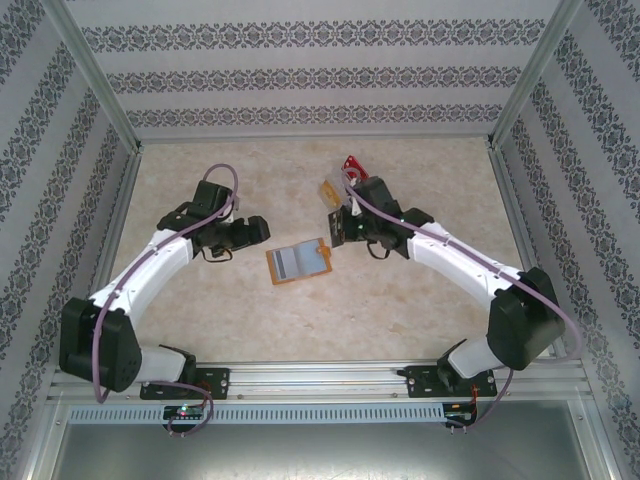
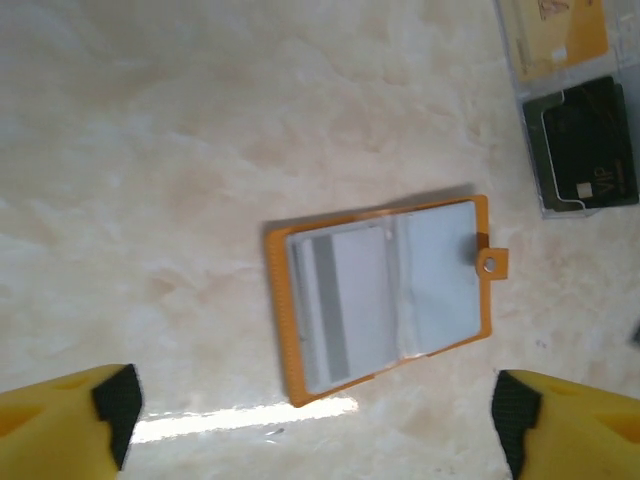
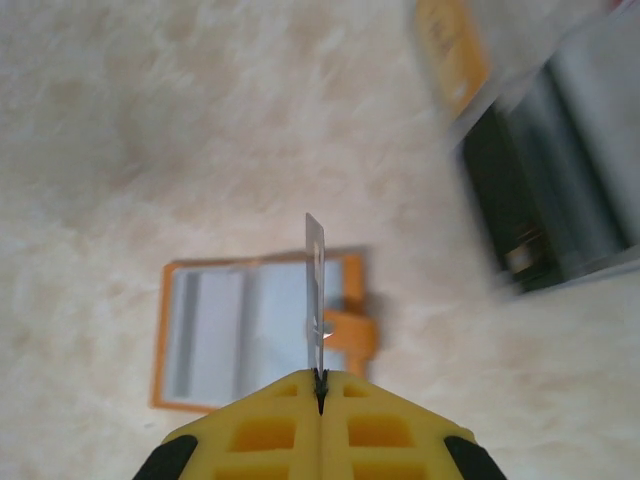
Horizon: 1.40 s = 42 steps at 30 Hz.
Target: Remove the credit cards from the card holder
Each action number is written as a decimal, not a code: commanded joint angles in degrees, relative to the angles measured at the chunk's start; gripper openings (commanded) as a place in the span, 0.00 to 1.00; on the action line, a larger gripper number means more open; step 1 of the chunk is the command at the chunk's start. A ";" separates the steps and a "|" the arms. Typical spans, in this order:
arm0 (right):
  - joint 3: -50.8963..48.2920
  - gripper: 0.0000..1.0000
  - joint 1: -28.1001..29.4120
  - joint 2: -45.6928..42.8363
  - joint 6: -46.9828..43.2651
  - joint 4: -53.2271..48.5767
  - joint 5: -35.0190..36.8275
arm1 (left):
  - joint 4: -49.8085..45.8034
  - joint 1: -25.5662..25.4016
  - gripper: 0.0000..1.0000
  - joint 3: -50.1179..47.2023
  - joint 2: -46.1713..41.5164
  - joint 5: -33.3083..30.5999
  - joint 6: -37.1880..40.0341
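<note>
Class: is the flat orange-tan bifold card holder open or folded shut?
Open: the card holder lies spread flat, both grey pocket pages facing up.

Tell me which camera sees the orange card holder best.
The left wrist view: the card holder lies open, whole, big. The top view shows it tiny; the right wrist view shows it blurry, partly behind the held card.

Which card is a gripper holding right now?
The card standing edge-on in the shut right gripper. The striped card lies in the card holder; the black card lies in the clear tray.
</note>
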 commanded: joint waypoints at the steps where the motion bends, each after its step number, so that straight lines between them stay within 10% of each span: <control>1: 4.33 0.00 -1.51 0.10 -12.39 -7.92 5.97 | -5.93 0.89 0.99 0.32 -3.52 -7.11 3.29; 9: 16.79 0.00 -2.10 12.39 -24.81 -16.46 4.21 | -7.60 1.41 1.00 -0.86 -8.53 -12.54 6.05; 42: 35.46 0.01 -6.30 34.19 -27.10 -26.09 6.86 | -6.55 1.50 0.99 -2.09 -6.99 -12.14 6.30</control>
